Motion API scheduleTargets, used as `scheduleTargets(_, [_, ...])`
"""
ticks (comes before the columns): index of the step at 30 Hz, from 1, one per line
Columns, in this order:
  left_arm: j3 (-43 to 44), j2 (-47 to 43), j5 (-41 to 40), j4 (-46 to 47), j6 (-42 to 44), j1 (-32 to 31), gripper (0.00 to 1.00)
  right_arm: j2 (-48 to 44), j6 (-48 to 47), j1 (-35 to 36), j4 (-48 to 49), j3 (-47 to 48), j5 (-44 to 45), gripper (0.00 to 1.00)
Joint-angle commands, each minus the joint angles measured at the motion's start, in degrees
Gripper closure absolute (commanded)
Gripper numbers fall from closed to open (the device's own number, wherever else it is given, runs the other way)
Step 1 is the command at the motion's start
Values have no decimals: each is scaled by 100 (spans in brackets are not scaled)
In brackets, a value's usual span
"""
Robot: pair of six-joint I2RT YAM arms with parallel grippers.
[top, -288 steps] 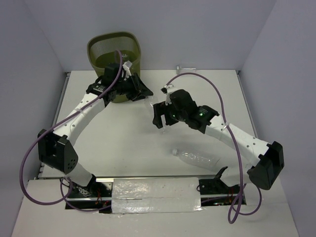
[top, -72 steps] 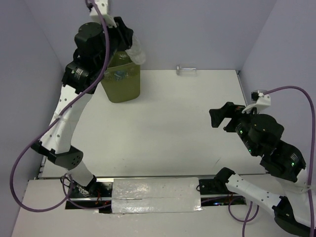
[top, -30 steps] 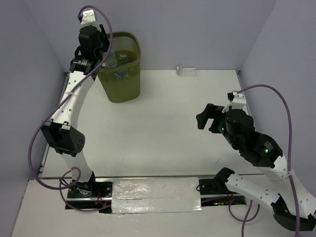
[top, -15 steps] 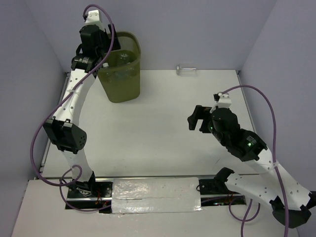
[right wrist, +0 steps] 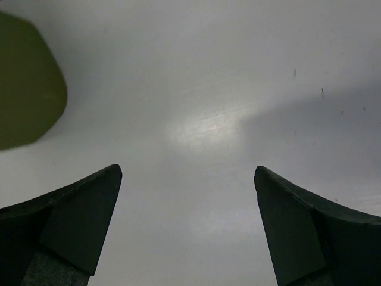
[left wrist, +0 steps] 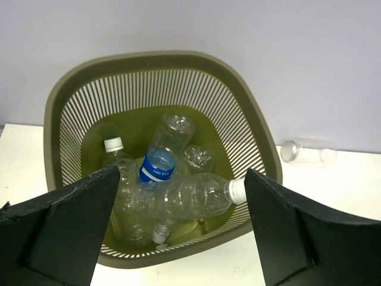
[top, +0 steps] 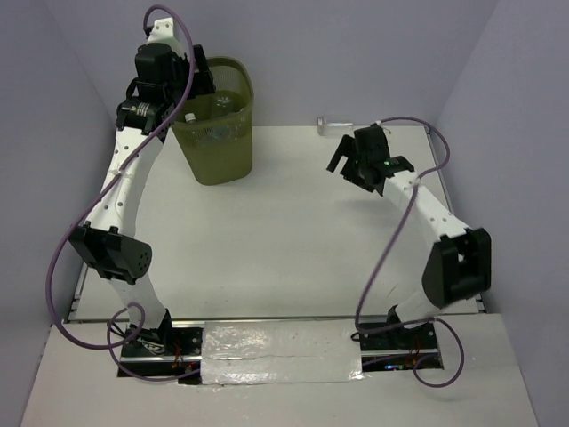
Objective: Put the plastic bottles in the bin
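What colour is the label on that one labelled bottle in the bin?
Blue label, seen best in the left wrist view.

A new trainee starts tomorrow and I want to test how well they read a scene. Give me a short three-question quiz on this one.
1. True or false: the left tool and the right tool are both open.
2. Where is the stray bottle? A) lying at the far edge of the table B) held in the right tool C) standing upright at mid-table
3. Fill in: inside the bin, the labelled bottle has a ___ label.
Key: 1 true; 2 A; 3 blue.
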Motion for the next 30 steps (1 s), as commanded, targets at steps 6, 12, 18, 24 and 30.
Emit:
scheduleTargets(6, [247,-235,224,-46,-75,2,1,2243,1827,-875,1583,1642,-741,0])
scheduleTargets(12, [318,-366,329,-98,-13,2,0,4632,2232,-1025,1082,4137,-663,0])
scheduleTargets(18, [327,-507,242,-90,83,2,1,5795,3013,-1130,1213,5519,-689,0])
scheduleTargets(24, [256,-481,154,-98,180,2,1,6341,3445,-1148,1503,5977,-531,0])
scheduleTargets(30, [309,-419,163,-107,189,2,1,6815,3770,-1157,1793,6469,-408,0])
